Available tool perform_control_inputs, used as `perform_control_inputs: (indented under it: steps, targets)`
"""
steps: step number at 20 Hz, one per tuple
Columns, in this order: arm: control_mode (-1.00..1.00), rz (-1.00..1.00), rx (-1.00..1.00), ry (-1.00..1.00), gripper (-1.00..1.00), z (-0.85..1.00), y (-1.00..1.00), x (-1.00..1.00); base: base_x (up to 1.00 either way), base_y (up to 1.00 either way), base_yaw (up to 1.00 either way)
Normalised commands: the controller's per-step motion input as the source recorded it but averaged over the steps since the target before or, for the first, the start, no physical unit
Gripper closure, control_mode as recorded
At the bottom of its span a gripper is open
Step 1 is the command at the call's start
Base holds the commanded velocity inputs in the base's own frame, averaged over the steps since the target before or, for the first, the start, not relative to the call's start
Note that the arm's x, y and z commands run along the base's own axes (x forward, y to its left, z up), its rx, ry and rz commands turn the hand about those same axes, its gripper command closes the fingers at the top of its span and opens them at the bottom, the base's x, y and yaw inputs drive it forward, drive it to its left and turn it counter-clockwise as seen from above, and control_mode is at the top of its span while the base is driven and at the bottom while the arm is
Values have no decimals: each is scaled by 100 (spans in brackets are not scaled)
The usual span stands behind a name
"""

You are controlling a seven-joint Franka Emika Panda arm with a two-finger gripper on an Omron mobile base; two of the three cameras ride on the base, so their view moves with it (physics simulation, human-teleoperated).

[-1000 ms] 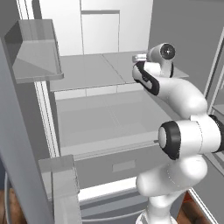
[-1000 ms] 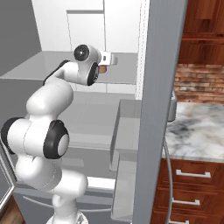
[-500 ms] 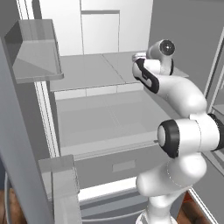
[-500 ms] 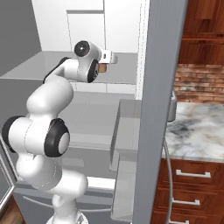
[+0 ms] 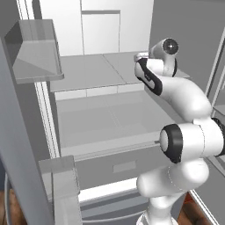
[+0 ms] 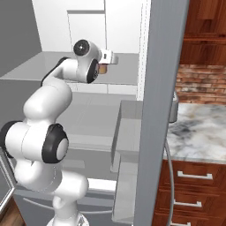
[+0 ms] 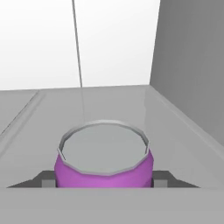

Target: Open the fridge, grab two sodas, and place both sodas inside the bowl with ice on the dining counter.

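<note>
Gripper (image 7: 103,183): as I see it through the hand view, its two dark fingertips (image 7: 43,180) sit at either side of the purple soda can (image 7: 104,162), closed in against its wall, so I record it as clasping the can. Can stands upright on the grey fridge shelf (image 7: 175,127), silver rim toward the camera, magenta side below it.

Same can, right base view: a small tan-orange patch (image 6: 103,69) shows just beyond the white hand, at the shelf's near edge; I cannot make out its colour band from there.

Arm (image 5: 184,105), left base view: rises from the lower right, bends at a dark elbow joint, and reaches up and inward to the upper shelf of the open fridge (image 5: 101,127). Hand sits over the right portion of that shelf.

Fridge interior, near to far: a grey drawer front at the bottom, a broad grey shelf above it, then the upper shelf with the can, then the white back wall (image 7: 113,43) with a thin vertical seam. Grey side wall stands to the right of the can in the hand view.

Left door (image 5: 26,145) is swung open, its grey bins (image 5: 35,52) facing inward. Right door (image 6: 161,110) is open too, edge-on in the right base view.

Beyond the right door: marble countertop (image 6: 198,132) over reddish wood drawers (image 6: 194,185), brick wall (image 6: 201,84) behind.
</note>
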Motion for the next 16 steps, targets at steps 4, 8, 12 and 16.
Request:
perform_control_inputs:
  steps: [4,8,12,16]
  targets:
    - [-100,-1,0,-5,100,-4,-1,-82,0,0,0]
    - [-100,-2,3,-7,100,0,0,-100,0,0,0]
    - [-100,-1,5,-2,100,3,0,-100,0,0,0]
    - [-100,-1,3,0,100,25,3,-100,0,0,0]
